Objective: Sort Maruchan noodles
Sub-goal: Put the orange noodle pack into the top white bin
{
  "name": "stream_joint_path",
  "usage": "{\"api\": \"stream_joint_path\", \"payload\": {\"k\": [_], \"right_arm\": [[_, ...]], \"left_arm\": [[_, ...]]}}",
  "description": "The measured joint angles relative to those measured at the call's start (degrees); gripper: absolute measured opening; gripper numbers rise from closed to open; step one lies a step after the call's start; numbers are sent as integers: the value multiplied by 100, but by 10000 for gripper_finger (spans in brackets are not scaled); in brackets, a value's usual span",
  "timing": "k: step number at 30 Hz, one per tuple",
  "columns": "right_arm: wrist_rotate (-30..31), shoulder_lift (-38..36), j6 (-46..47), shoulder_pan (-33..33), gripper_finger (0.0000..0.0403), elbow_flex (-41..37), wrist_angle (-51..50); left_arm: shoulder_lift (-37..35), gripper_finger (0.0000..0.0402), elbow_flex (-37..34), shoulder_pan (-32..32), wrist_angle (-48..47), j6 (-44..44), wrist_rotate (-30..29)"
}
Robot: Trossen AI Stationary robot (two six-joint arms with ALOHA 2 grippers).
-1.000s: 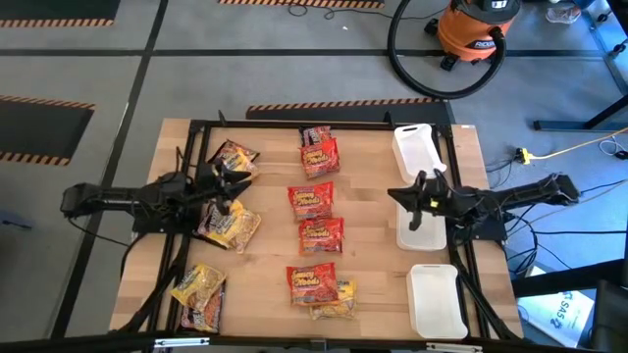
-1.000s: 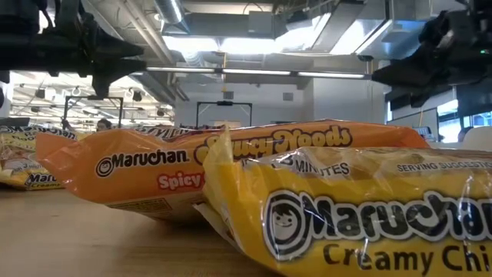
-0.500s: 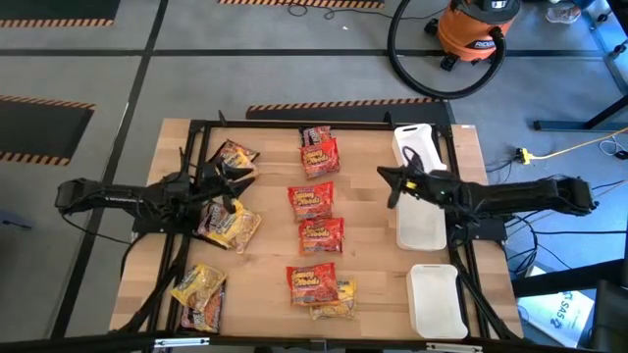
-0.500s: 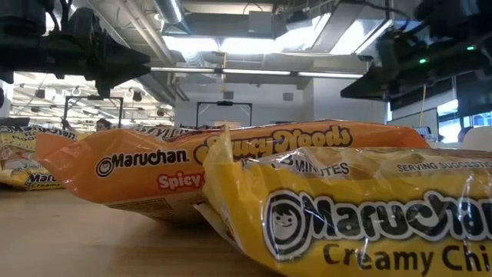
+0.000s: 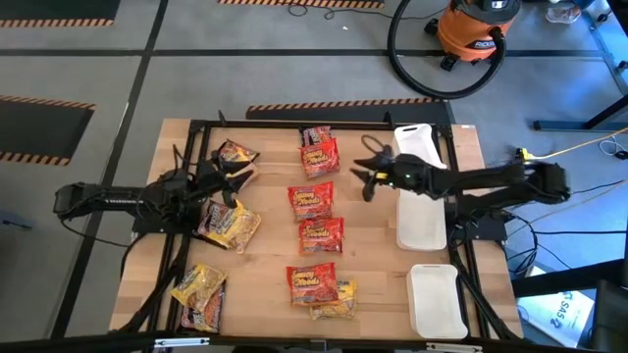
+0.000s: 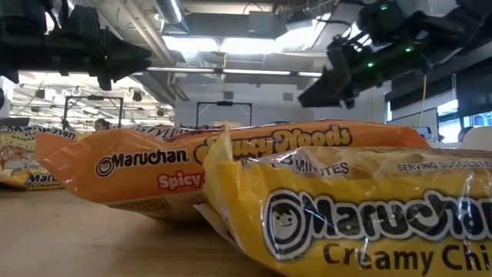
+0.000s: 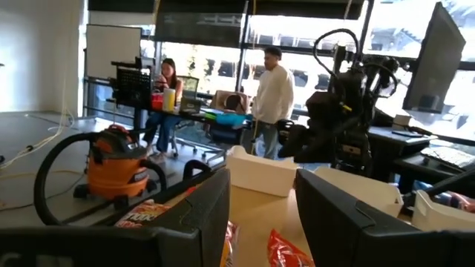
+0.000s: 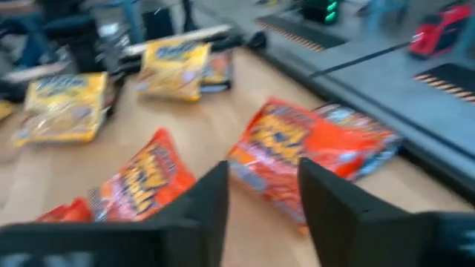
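Note:
Maruchan noodles lie flat on the wooden table. Several red packets [image 5: 311,200] form a column down the middle, with a dark one [image 5: 314,133] at its far end. Yellow packets [image 5: 229,226] lie on the left, and one [image 5: 334,300] lies near the front. My right gripper [image 5: 365,176] hangs open above the table, just right of the far red packet [image 8: 297,156]. Nothing is between its fingers [image 8: 210,215]. My left gripper [image 5: 235,186] is open and empty above the left yellow packets; its fingers [image 7: 200,215] point across the table.
Three white foam trays [image 5: 420,221] line the right side, one far [image 5: 417,147] and one near [image 5: 437,299]. A black frame [image 5: 294,125] borders the table. An orange vacuum [image 5: 476,29] stands on the floor behind. People [image 7: 273,96] are in the room beyond.
My right gripper has travelled from above the middle white tray toward the table's left, stretching its arm out, and now hangs beside the column of red packets. My left arm has stayed about where it was. No packet has moved.

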Motion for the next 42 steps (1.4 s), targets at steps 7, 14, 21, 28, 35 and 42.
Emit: {"api": "stream_joint_path", "payload": {"k": [7, 14, 21, 28, 35, 42], "right_arm": [[-529, 721, -4, 4, 271, 567, -79], [-375, 793, 431, 4, 312, 941, -142], [-814, 1237, 272, 0, 308, 1745, -668], [-817, 2087, -104, -13, 308, 3053, -1947], [-1009, 2921, -201, -173, 308, 4027, -3279], [-1903, 3444, -102, -430, 308, 4194, -3455]], "left_arm": [[38, 147, 0, 11, 9, -149, 187], [222, 147, 0, 2, 9, -475, 461], [671, 147, 0, 121, 630, 18, 328], [867, 147, 297, 472, 986, 703, 447], [1037, 147, 801, 810, 975, 1049, 1060], [1097, 147, 837, 857, 899, 1046, 1293]]}}
